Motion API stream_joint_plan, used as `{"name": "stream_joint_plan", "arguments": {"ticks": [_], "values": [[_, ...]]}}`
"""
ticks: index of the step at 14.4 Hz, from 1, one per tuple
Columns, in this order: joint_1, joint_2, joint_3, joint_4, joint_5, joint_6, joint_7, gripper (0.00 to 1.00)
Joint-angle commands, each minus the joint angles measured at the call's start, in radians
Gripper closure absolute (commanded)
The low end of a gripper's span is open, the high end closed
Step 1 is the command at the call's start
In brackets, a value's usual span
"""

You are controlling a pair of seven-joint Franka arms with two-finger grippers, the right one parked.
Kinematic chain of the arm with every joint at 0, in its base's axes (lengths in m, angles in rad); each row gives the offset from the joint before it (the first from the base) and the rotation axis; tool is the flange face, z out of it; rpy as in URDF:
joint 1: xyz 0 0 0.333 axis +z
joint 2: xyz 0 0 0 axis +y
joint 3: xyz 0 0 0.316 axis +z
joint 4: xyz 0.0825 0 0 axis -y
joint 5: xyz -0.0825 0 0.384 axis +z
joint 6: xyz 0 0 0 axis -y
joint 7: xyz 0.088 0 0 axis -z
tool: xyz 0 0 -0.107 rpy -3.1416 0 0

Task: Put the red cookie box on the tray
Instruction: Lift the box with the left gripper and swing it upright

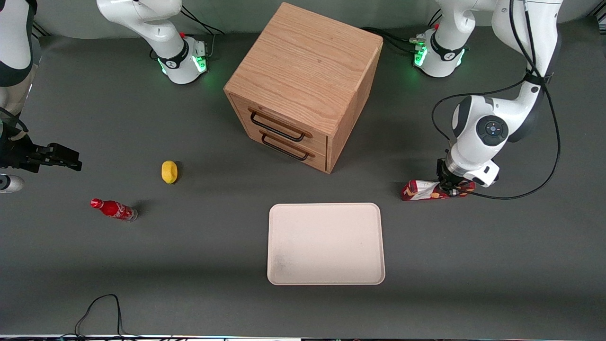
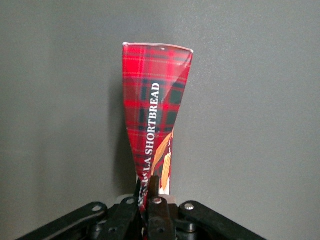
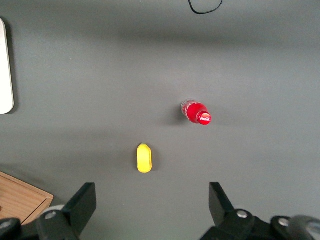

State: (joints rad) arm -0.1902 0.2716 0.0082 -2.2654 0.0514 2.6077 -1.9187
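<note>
Fingers (image 2: 152, 192) of our gripper (image 1: 447, 188) are pinched tight on the red cookie box (image 1: 419, 190), grasping it near the end closer to the working arm's side; in the wrist view the tartan carton (image 2: 156, 120) runs straight out from between the two black fingertips, which sit nearly together on it. We see the gripper (image 2: 149, 200) low at the table in the middle right of the front frame, with the box lying long-ways on the grey table (image 1: 473, 265) and its white label patch at the end pointing toward the tray.

We have the tray (image 1: 279, 277) in the lower middle of the frame, lying flat, nearer the front camera than the box and well apart from it. A strip of bare grey mat runs between the box's label end and the tray's upper right corner. The wooden drawer cabinet (image 1: 303, 71) stands in the upper middle, farther from the camera than the tray, its two drawers with dark handles shut.

Toward the parked arm's end of the table, a lemon (image 1: 169, 171) and a small red soda bottle (image 1: 113, 209) lie near each other on the mat, the bottle on its side. A black cable (image 1: 102, 308) loops at the bottom left edge.
</note>
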Motion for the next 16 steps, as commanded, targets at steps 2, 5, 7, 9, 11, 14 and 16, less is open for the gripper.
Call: {"name": "stream_joint_plan", "arguments": {"ticks": [2, 5, 7, 9, 11, 14, 16], "values": [[-0.009, -0.086, 0.007, 0.030, 0.019, -0.102, -0.017, 1.00], [-0.009, -0.146, 0.007, 0.153, 0.019, -0.332, -0.016, 1.00], [-0.008, -0.166, 0.007, 0.280, 0.019, -0.501, -0.013, 1.00], [-0.002, -0.170, 0.009, 0.424, 0.019, -0.676, -0.007, 1.00], [-0.003, -0.170, 0.006, 0.550, 0.019, -0.814, 0.009, 1.00], [-0.005, -0.181, 0.004, 0.709, 0.013, -0.981, 0.056, 1.00], [-0.005, -0.180, 0.004, 0.779, 0.012, -1.049, 0.073, 1.00]]}}
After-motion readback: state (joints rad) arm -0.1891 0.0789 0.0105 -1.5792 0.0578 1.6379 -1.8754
